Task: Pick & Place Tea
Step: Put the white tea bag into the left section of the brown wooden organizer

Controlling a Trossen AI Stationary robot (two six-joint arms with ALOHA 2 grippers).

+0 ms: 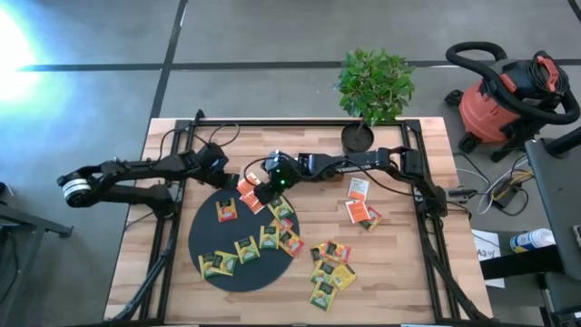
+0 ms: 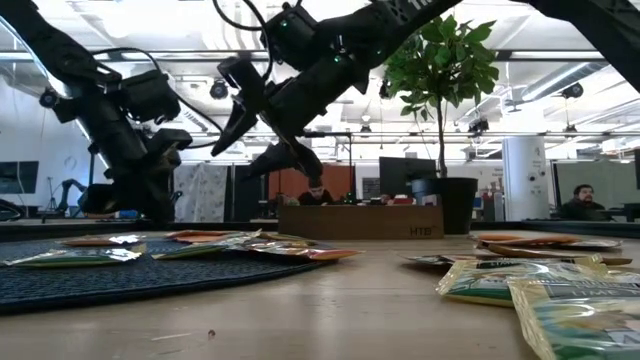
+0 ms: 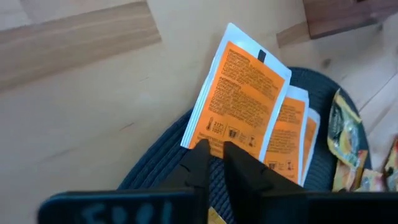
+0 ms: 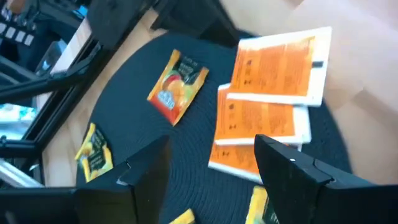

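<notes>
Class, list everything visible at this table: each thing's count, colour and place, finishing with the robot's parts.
Tea sachets: many, orange, yellow, green; on the mat and on wood right of it.
Mat: one, black, table's left half.
Table: one, light wood.
Potted plant: one, green, table's far edge.
Vacuum cleaner: one, red, floor at right.
Left gripper: dark, at an orange sachet's edge.
Right gripper: dark, open, above the mat.

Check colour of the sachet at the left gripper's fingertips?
Orange with a white border; clearest in the left wrist view.
</notes>
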